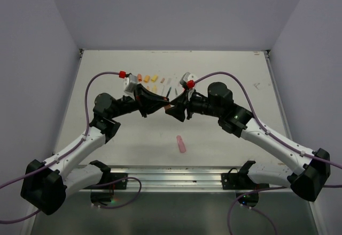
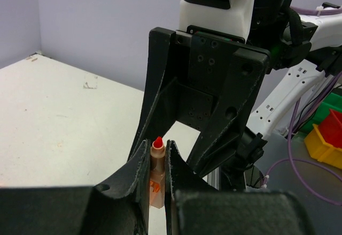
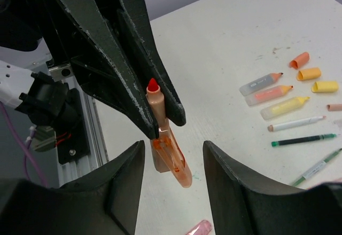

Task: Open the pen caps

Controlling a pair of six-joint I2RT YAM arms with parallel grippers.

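Observation:
My left gripper (image 1: 163,106) is shut on an orange highlighter (image 3: 170,155) and holds it above the table. The highlighter's bare red tip (image 2: 157,141) points up between the left fingertips (image 2: 143,160). My right gripper (image 3: 172,155) faces it, open, with one finger on each side of the highlighter's lower end and not touching it. In the top view the right gripper (image 1: 174,111) meets the left one at the table's middle. Loose caps lie at the back: orange (image 3: 299,60), amber (image 3: 309,73), yellow (image 3: 325,86). Uncapped highlighters (image 3: 269,94) and thin pens (image 3: 303,139) lie beside them.
A pink highlighter (image 1: 181,144) lies alone on the table in front of the grippers, also at the bottom of the right wrist view (image 3: 200,227). The row of pens and caps (image 1: 155,80) sits just behind the grippers. A metal rail (image 1: 171,173) runs along the near edge.

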